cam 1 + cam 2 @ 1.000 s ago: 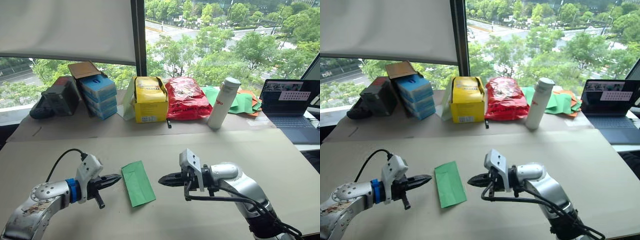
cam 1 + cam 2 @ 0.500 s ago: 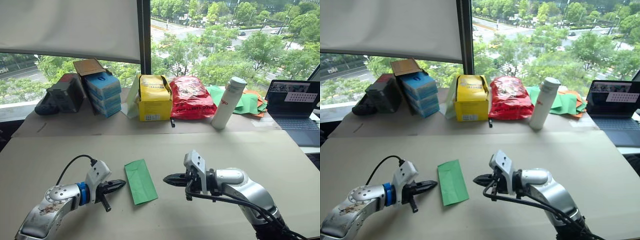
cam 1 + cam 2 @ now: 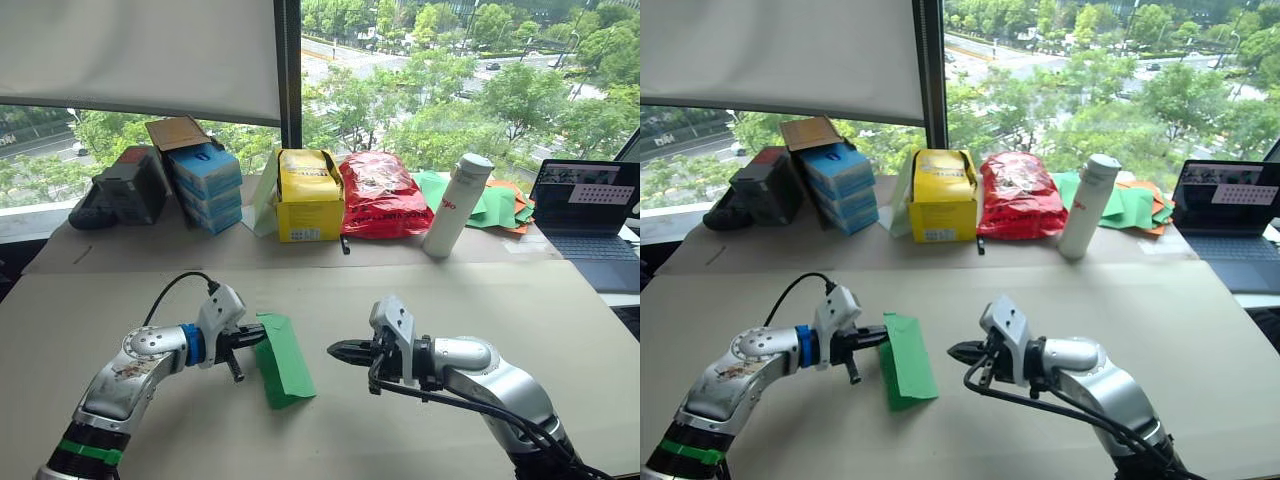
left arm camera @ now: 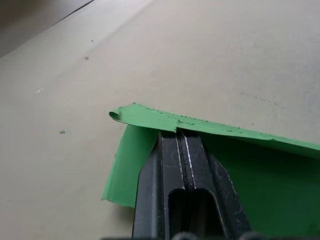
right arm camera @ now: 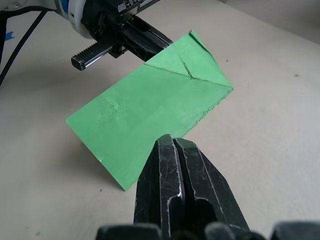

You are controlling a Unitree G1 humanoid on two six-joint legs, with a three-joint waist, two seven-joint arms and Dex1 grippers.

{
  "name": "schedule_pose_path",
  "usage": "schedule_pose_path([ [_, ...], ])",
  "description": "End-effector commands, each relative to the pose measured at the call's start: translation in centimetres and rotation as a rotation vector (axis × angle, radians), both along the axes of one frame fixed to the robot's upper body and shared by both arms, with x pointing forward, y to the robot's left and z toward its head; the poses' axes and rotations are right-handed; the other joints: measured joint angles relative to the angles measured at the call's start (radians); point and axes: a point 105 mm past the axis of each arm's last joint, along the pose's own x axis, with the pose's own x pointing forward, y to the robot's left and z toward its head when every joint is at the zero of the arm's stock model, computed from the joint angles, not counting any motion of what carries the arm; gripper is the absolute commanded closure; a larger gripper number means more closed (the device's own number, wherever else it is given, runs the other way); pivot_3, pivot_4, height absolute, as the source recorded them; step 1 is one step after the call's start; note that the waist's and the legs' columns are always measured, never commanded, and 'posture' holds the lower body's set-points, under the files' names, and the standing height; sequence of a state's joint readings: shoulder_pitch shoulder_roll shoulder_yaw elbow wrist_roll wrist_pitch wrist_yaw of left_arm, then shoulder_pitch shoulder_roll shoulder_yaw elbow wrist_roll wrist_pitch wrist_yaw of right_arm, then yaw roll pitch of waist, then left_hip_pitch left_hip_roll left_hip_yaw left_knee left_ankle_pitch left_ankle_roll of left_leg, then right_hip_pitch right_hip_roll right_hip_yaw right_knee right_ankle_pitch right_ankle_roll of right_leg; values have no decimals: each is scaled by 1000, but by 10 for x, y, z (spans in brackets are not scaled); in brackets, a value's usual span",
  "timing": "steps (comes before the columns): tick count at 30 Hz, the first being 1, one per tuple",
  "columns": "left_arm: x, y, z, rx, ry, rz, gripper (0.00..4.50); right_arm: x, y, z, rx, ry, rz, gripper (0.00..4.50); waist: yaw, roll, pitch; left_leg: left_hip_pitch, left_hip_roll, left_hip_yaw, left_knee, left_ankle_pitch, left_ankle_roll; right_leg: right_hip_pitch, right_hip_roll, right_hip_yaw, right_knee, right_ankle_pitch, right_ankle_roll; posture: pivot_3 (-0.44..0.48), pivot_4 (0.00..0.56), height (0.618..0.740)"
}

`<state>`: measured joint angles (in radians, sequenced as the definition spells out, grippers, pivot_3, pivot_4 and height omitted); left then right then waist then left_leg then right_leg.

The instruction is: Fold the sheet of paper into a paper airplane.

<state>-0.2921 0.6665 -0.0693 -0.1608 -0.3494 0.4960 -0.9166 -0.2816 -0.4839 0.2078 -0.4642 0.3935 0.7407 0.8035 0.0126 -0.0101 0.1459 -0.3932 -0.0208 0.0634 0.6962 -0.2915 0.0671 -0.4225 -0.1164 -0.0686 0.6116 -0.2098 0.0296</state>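
Since half a second ago my left gripper [image 3: 258, 336] has advanced from a short way off the sheet of paper [image 3: 281, 357] to its near long edge, and that edge now stands tilted up off the table [image 3: 480, 300] instead of lying flat. The left wrist view shows my two fingers pressed together with their tips under the raised, slightly curled green edge; whether paper is pinched between them I cannot tell, so I record the left claw as clenched, either lifting or gripping the edge. The paper is a folded oblong with a diagonal crease at its far corner, lying between my two claws, its far long edge seemingly still on the table. My right gripper [image 3: 340, 350] is clenched on nothing, pointing at the sheet from the opposite side, near it but apart. I judge it waits there to pin or receive the flap as the left claw turns it over. The airplane is far from formed; most folds remain.
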Motion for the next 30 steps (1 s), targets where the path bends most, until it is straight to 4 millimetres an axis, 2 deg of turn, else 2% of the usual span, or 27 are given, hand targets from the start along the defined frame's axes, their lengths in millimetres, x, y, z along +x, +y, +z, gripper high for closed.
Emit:
schedule_pose_path([
  [1, 5, -19, 3, 4, -37, -84, 4500, 1, -3, 11, 29, -27, -16, 4452, 0, 0, 0, 0, 0, 0, 0, 0, 0, 0, 1, 0, 0, 0, 0, 0, 150, 740],
  [4, 10, -41, -2, -9, -34, -162, 4500, 9, -11, 21, 50, -50, -46, 4452, 0, 0, 0, -1, 0, 1, 1, 0, 0, 0, 2, 0, 0, 0, 0, 0, 150, 740],
  [7, 16, -52, -10, 13, -35, -202, 4500, 16, -13, 29, 63, -71, -58, 4452, -2, 0, 0, -1, 0, 2, 3, 0, 1, 0, 3, 0, 1, 0, 0, 0, 150, 740],
  [9, 19, -57, -9, 9, -43, -220, 4500, 19, -12, 30, 53, -82, -55, 4452, -4, 0, 0, -1, 0, 3, 3, 0, 1, 0, 4, 0, 1, 0, 0, 0, 150, 740],
  [13, 21, -51, -4, 19, -61, -211, 4500, 33, -3, 16, -30, -116, -78, 4452, -9, 0, 0, -1, 1, 3, 3, 0, 1, -1, 5, 1, 2, 0, 0, 0, 150, 740],
  [16, 17, -41, -1, 24, -65, -188, 4500, 51, 0, 5, -60, -120, -153, 4452, -13, 0, 0, -1, 1, 3, 3, 0, 1, -1, 4, 1, 2, 0, 0, 0, 150, 740],
  [18, 10, -34, -1, 32, -59, -175, 4500, 55, 3, 1, -73, -122, -152, 4452, -14, 0, 0, -1, 1, 3, 4, 1, 1, -1, 4, 1, 2, 0, 0, 0, 150, 740],
  [22, -6, -27, -3, 25, -30, -150, 4500, 49, 15, 1, -55, -127, -95, 4452, -15, 0, 0, -2, 1, 3, 3, 0, 1, -1, 4, 2, 3, 0, 1, 0, 150, 740],
  [30, -29, -24, -28, 15, 60, -86, 4500, 44, 21, -41, -204, -57, -62, 4452, -15, 0, 0, -2, 1, 2, 6, 1, 1, -1, 4, 1, 3, 0, 1, 0, 150, 740],
])
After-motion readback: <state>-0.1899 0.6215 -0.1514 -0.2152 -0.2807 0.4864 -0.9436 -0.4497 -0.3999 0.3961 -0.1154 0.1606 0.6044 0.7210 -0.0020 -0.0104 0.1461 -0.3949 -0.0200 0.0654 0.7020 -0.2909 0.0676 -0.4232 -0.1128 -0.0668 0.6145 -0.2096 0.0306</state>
